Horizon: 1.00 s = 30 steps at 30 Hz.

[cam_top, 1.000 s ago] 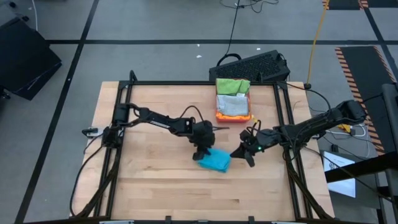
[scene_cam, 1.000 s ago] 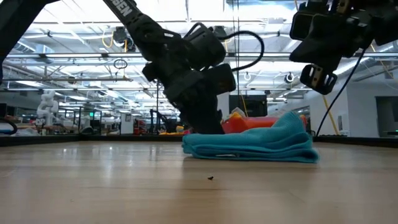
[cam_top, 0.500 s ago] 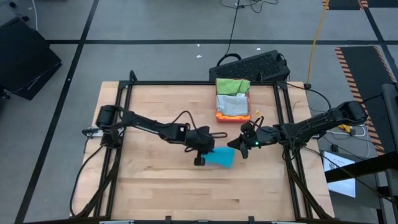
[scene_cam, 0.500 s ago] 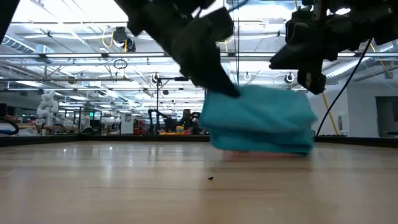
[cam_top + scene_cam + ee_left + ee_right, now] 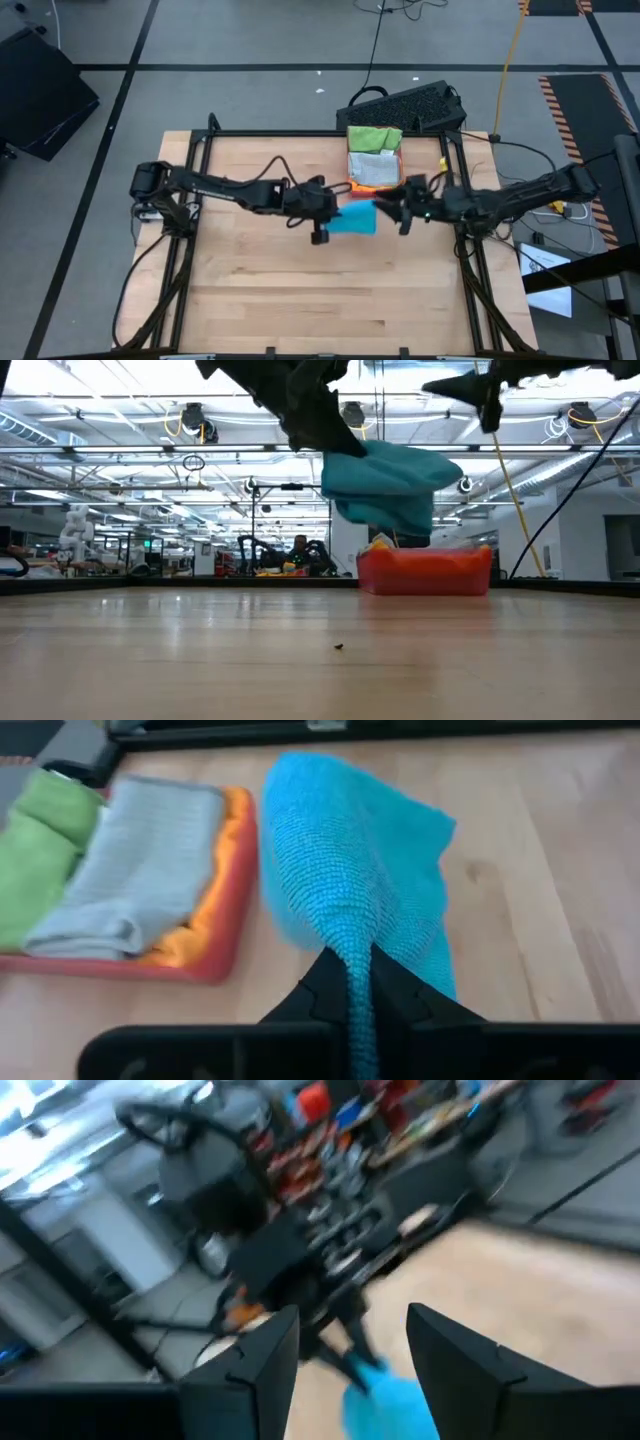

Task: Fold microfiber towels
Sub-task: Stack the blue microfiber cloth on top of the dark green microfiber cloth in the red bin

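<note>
Your left gripper [image 5: 360, 982] pinches the fuzzy, folded bright blue microfiber towel [image 5: 352, 219], which hangs above the wooden table [image 5: 250, 300], beside the pink-red plastic tray [image 5: 424, 571]. Your right gripper [image 5: 350, 1342] hovers near, jaws parted, holding nothing.

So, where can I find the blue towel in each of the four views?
High view: blue towel at centre, just below the red tray.
Low view: hanging at upper centre, above the tray.
Left wrist view: centre, pinched by the left gripper.
Right wrist view: bottom centre.
Shared landmark in all but the right wrist view: the tray.
</note>
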Tool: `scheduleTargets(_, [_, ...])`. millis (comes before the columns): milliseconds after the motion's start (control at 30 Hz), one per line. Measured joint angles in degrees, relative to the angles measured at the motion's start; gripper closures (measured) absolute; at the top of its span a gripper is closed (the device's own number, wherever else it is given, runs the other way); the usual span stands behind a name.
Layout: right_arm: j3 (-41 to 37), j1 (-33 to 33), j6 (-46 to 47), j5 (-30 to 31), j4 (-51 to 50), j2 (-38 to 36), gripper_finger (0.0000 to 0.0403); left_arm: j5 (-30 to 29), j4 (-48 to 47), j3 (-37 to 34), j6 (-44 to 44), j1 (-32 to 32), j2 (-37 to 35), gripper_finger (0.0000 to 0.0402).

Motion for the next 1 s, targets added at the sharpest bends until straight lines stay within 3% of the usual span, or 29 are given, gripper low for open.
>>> scheduleTargets(133, [0.86, -0.05, -4.61, 6.55, -3.08, -5.32, 0.0227, 2.40, -3.80, 5.09, 3.12, 3.51, 0.39, 0.0384])
scheduleTargets(500, [0.80, -0.06, -18.97, 16.23, -10.02, -16.93, 0.0262, 11.15, -4.49, 19.83, 4.73, 15.81, 9.34, 0.0381])
scheduleTargets(767, [0.80, -0.20, -19.13, 17.98, -18.57, -21.52, 0.0273, 18.31, -4.44, 34.13, 6.62, 22.33, 20.53, 0.0387])
scheduleTargets(1000, [0.80, -0.31, -18.56, 17.68, -19.84, -21.70, 0.0273, 23.16, -6.33, 46.53, 7.03, 27.40, 31.84, 0.0387])
